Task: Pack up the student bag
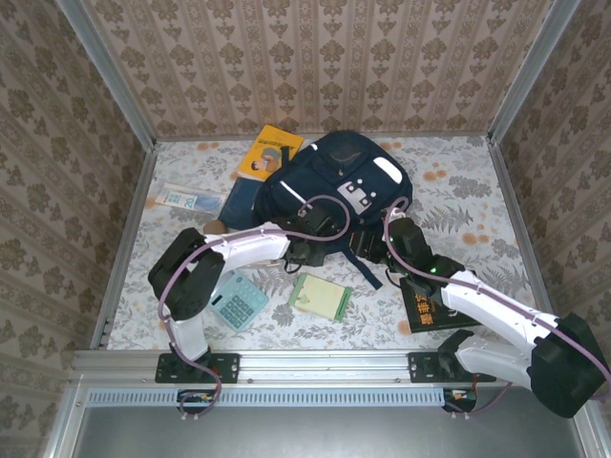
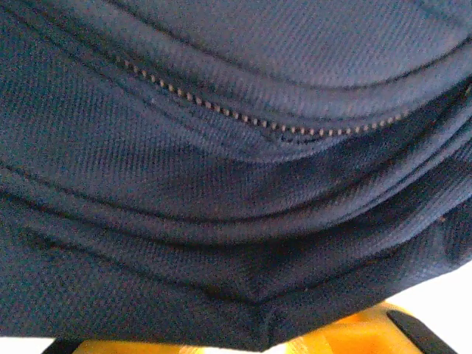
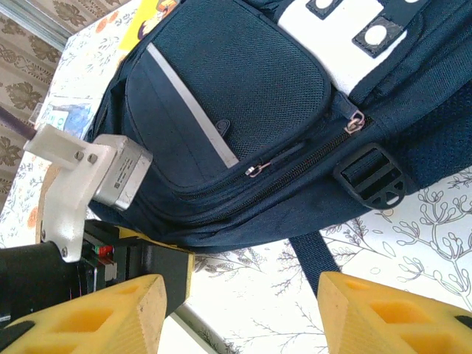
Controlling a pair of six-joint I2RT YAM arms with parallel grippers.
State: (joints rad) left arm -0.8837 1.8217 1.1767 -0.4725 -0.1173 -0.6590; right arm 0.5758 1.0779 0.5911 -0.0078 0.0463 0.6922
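As seen from above, student bag (image 1: 336, 181): lying flat, directly ahead of both sets of jaws
left gripper (image 1: 310, 250): jaws narrowed, pushed against the bag's near edge, with navy fabric draped across the yellow fingers (image 2: 346, 335); cannot tell whether pinched
right gripper (image 3: 243, 295): jaws wide apart, holding nothing; front pocket (image 3: 221, 96) just beyond the tips, dark strap (image 3: 313, 254) reaching into the gap between them

Floral table (image 1: 458, 191), loaded.
At centre the student bag (image 1: 329, 181); yellow book (image 1: 267, 151) at eleven o'clock, calculator (image 1: 238, 299) seven, green notepad (image 1: 320, 295) six, black book (image 1: 428, 307) five.
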